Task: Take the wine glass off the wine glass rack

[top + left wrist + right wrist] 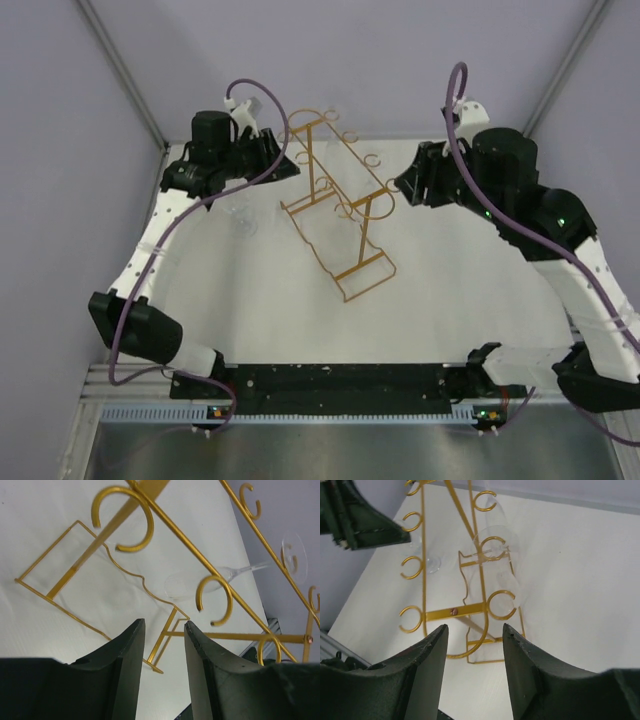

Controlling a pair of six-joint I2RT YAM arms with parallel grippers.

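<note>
Wine glass [180,586] hangs bowl-down from a curled loop on the wine glass rack [240,636]; in the left wrist view its foot lies at 3 o'clock from the bowl. Seen from the top, the left gripper [164,625] is at the rack's 10 o'clock and the right gripper [475,627] at 2 o'clock. Both are released, jaws parted.

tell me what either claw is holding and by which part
Nothing. The left claw and right claw are both open and empty, neither gripping the wine glass rack.
</note>
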